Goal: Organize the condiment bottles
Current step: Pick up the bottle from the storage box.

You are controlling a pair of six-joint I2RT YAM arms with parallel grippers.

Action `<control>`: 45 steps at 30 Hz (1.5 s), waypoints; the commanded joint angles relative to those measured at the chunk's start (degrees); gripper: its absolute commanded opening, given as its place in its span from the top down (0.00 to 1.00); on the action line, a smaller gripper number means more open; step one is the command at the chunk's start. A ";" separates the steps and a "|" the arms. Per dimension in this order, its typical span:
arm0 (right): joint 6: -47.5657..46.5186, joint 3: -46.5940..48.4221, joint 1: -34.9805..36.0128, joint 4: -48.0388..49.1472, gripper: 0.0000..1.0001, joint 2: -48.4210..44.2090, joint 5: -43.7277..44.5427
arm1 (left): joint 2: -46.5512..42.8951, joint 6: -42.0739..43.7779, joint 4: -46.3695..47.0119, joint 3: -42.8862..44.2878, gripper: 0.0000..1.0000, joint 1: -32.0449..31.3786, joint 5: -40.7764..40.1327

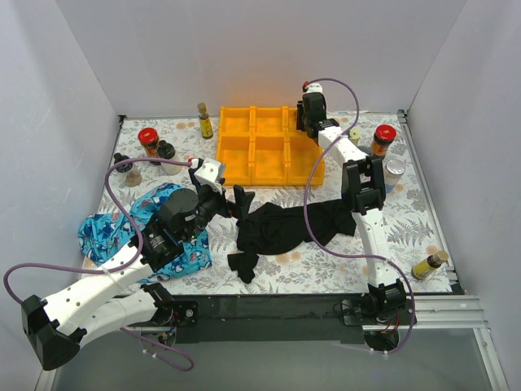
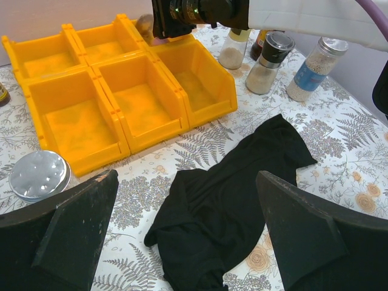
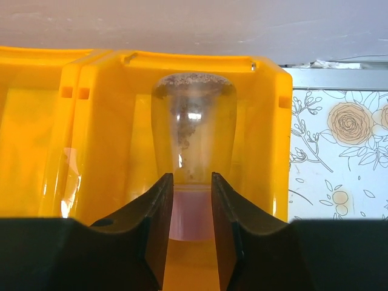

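My right gripper [image 3: 192, 200] reaches into the back right compartment of the orange tray [image 3: 115, 121]. Its jaws press on both sides of the pink lid of a clear jar [image 3: 193, 127] that lies with its base away from me. From above, that gripper [image 1: 309, 104] sits at the tray's far right corner. My left gripper [image 2: 188, 242] hangs wide open over a black cloth [image 2: 236, 200], holding nothing. Loose condiment bottles stand around: a red-lidded jar [image 1: 148, 140], a black-capped one [image 1: 167, 155], an amber bottle [image 1: 204, 120], another red-lidded jar [image 1: 383, 138] and a silver-lidded jar [image 1: 394, 173].
The black cloth [image 1: 285, 224] lies crumpled in front of the tray. A blue patterned cloth [image 1: 122, 228] lies under the left arm. An amber bottle [image 1: 429, 265] lies near the right front edge. A silver lid [image 2: 39, 174] shows beside the left finger. White walls enclose the table.
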 commanded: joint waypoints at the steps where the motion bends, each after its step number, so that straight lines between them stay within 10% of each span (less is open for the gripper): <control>1: -0.60 -2.11 -0.29 2.03 0.76 -0.28 0.13 | -0.45 0.82 0.85 -0.54 0.02 -0.02 -0.28; 4: -1.04 -2.46 -0.29 2.64 0.78 -0.90 -0.39 | -0.10 0.90 0.94 -0.63 0.02 -0.02 -0.55; 9: -1.92 -2.02 -0.29 2.04 0.41 -0.81 -3.03 | 0.86 0.99 1.02 -0.46 0.02 -0.02 -0.28; 14: -0.87 -0.27 -1.16 -4.38 0.39 0.86 -1.54 | 1.39 1.08 1.11 -0.72 0.02 -0.02 -0.72; 31: -0.34 2.98 -1.60 -11.41 0.50 4.28 -1.19 | 2.89 0.91 1.11 -0.37 0.02 -0.02 0.59; 45: -1.04 -4.30 -1.34 -7.03 0.99 -7.11 -7.34 | 2.54 0.91 1.02 -0.46 0.02 -0.02 0.42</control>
